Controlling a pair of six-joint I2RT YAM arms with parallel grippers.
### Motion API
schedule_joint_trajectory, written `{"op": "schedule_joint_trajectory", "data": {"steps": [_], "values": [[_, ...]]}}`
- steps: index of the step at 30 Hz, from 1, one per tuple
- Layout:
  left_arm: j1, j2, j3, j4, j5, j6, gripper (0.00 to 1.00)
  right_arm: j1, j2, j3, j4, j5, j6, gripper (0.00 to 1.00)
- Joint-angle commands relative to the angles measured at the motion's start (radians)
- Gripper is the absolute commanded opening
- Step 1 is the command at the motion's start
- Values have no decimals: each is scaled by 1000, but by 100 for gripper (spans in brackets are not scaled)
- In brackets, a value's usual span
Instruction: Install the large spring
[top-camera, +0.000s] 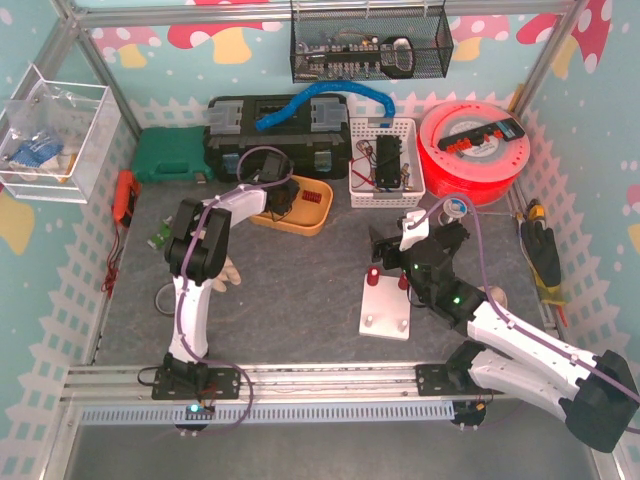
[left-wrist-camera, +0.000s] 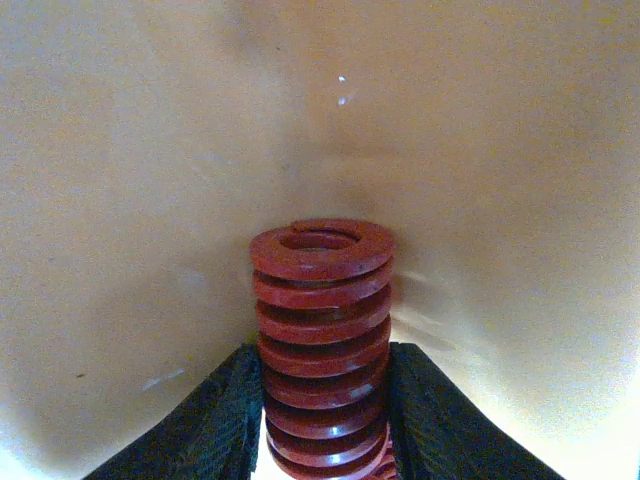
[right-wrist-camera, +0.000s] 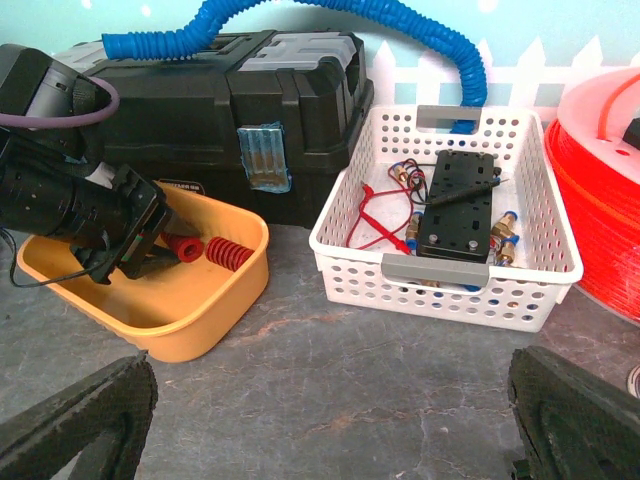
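Observation:
My left gripper reaches into the yellow bin and is shut on a large red spring, one finger against each side of its coils. The right wrist view shows that gripper in the bin with the held spring, and a second red spring lying beside it. A white base plate with pegs lies mid-table, a small red part on its far left corner. My right gripper is open and empty, just beyond the plate, facing the bin.
A black toolbox with a blue hose stands behind the bin. A white perforated basket with a black block and leads sits beside it, a red spool at back right. A green case is at back left, hand tools along the right edge.

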Motion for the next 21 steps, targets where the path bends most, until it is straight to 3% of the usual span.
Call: {"op": "schedule_joint_trajectory", "data": {"steps": [1, 5, 9, 21], "values": [[8, 22, -33, -150, -61, -19, 39, 4, -1, -9, 16, 20, -13, 95], [6, 67, 8, -161, -29, -13, 47, 4, 1, -11, 17, 22, -13, 95], [6, 78, 12, -163, -28, -16, 47, 4, 0, -9, 17, 27, -16, 95], [8, 65, 10, -219, -60, -9, 38, 4, -14, -13, 17, 27, -16, 95]]}}
